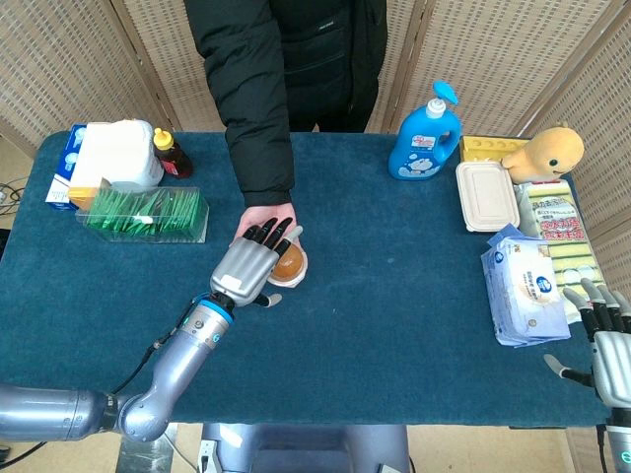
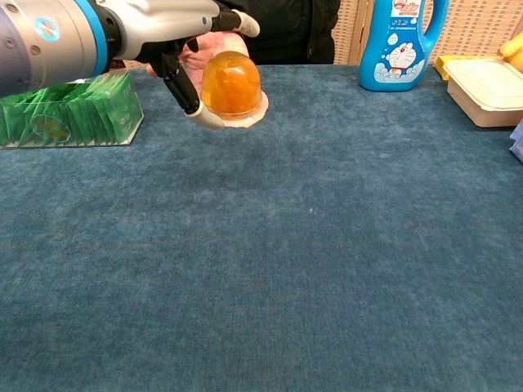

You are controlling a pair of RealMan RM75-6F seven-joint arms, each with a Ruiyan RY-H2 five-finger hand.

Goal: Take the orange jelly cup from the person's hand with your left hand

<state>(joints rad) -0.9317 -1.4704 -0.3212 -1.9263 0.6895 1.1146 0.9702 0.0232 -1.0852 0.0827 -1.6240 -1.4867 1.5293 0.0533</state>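
Note:
The orange jelly cup [image 1: 290, 261] sits dome-up on the person's open palm [image 1: 258, 217] near the middle of the blue table [image 1: 394, 296]. My left hand [image 1: 252, 268] is right beside the cup on its left, fingers spread over the palm. In the chest view the left hand [image 2: 176, 37] brackets the jelly cup [image 2: 231, 84], with its thumb low at the cup's left rim and a finger above it, not closed on it. My right hand [image 1: 606, 340] rests at the table's near right corner, fingers apart and empty.
A clear box of green packets [image 1: 146, 213], a honey bottle [image 1: 172, 154] and a white tub [image 1: 118, 153] stand at the back left. A blue detergent bottle [image 1: 424, 133], a lunch box [image 1: 487, 196], a plush toy [image 1: 548, 151] and a wipes pack [image 1: 525, 286] line the right side.

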